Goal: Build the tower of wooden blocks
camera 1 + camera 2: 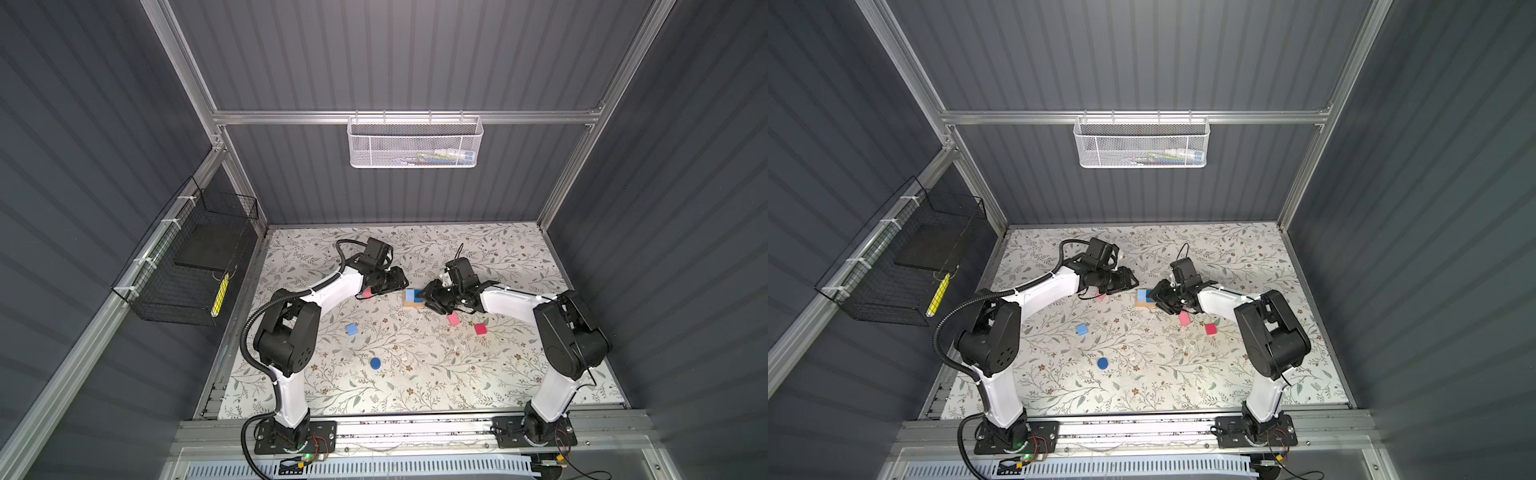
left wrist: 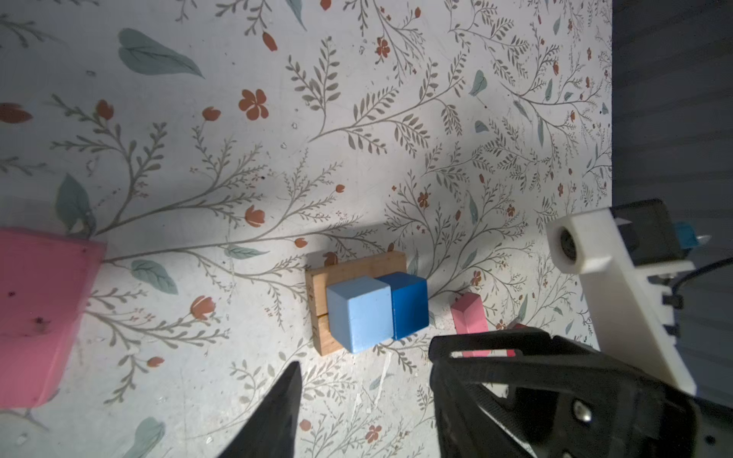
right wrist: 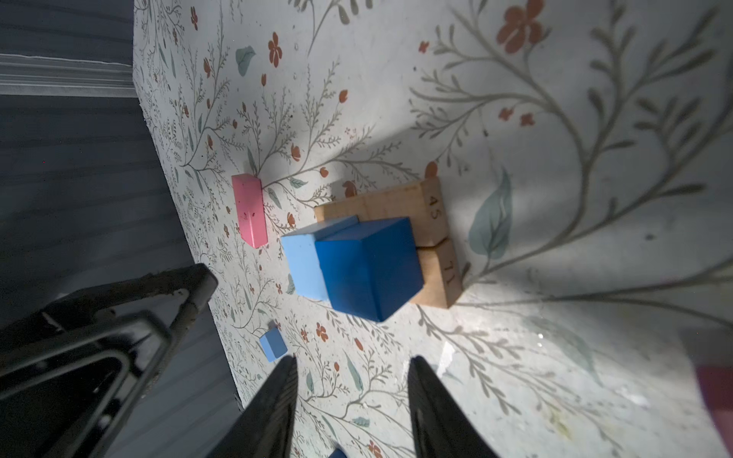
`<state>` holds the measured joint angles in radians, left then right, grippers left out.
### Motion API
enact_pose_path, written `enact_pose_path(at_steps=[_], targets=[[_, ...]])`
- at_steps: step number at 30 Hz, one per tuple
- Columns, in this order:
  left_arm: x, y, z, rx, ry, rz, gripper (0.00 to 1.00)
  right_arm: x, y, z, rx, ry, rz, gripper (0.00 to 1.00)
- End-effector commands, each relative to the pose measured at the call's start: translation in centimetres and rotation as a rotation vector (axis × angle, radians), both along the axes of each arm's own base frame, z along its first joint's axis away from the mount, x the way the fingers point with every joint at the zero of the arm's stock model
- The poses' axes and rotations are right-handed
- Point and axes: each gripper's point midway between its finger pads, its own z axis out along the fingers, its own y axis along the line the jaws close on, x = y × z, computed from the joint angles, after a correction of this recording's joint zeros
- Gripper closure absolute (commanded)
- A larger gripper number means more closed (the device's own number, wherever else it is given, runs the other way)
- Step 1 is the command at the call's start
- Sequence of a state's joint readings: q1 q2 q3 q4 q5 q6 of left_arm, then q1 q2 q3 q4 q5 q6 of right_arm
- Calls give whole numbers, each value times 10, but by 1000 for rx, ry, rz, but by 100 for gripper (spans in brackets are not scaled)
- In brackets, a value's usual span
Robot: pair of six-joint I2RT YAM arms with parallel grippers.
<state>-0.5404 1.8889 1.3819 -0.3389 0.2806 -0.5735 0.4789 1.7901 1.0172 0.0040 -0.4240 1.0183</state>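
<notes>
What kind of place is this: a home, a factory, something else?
Most likely a robot test cell in a laboratory. A silver aluminium frame with dark grey ribbed wall panels encloses it, and two white-and-black robot arms are bolted to a metal rail at the front of a flower-patterned tabletop.

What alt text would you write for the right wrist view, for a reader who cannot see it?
A dark blue cube and a light blue cube sit side by side on two tan oblongs on a floral table, just ahead of the open, empty right gripper. A pink oblong and a small blue cube lie apart from them on the table.
</notes>
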Motion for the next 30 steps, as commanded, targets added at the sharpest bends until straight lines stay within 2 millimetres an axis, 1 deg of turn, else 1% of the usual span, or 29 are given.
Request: enact_pose_path(at_steps=[1, 14, 30], targets=[[-1, 6, 8, -1, -10, 19, 46, 2, 1, 6, 8, -16, -23, 51], [0, 8, 7, 0, -10, 22, 45, 3, 9, 6, 24, -9, -20, 50], [-1, 9, 5, 0, -3, 17, 46, 7, 11, 1, 29, -5, -25, 50]])
